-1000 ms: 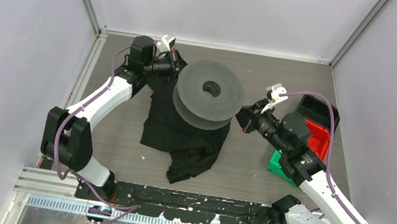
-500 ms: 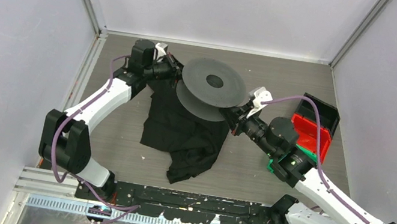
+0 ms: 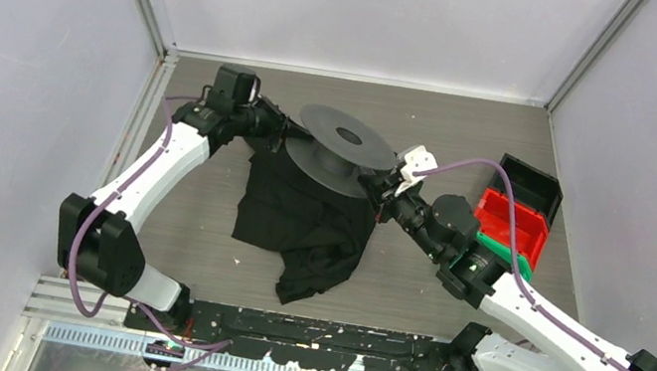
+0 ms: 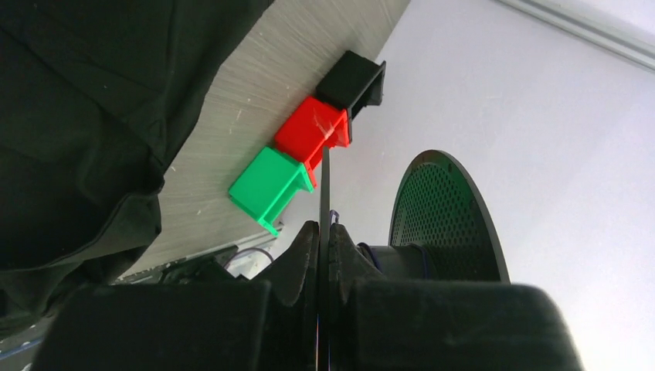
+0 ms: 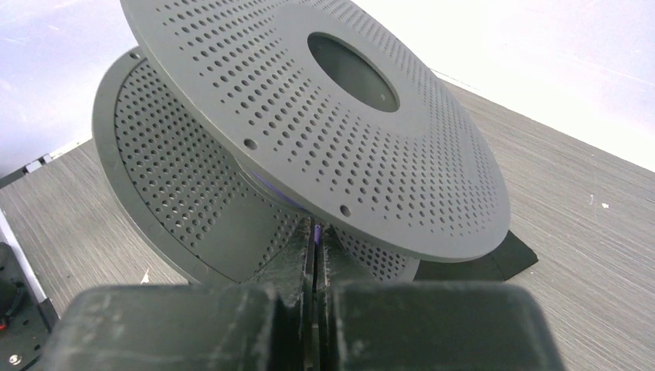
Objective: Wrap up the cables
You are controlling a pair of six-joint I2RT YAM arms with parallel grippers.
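- We count one grey spool (image 3: pixel 341 147), made up of two perforated flanges: one upper flange (image 5: pixel 309 116) and one lower flange (image 5: pixel 178 185).
- We count one cable (image 5: pixel 266 191), seen as a thin dark-violet line at the hub. We cannot tell the number of turns.
- We count one black garment (image 3: pixel 297 226).
- We count three bins in a row: one green bin (image 4: pixel 266 185), one red bin (image 4: pixel 309 135) and one black bin (image 4: pixel 351 77).
- We count two arms: one left arm (image 3: pixel 155 172) and one right arm (image 3: pixel 534 316).
- We count two grippers: one left gripper (image 4: pixel 324 232) and one right gripper (image 5: pixel 315 239), each with two fingers.
- We count two purple hoses, one along each arm.
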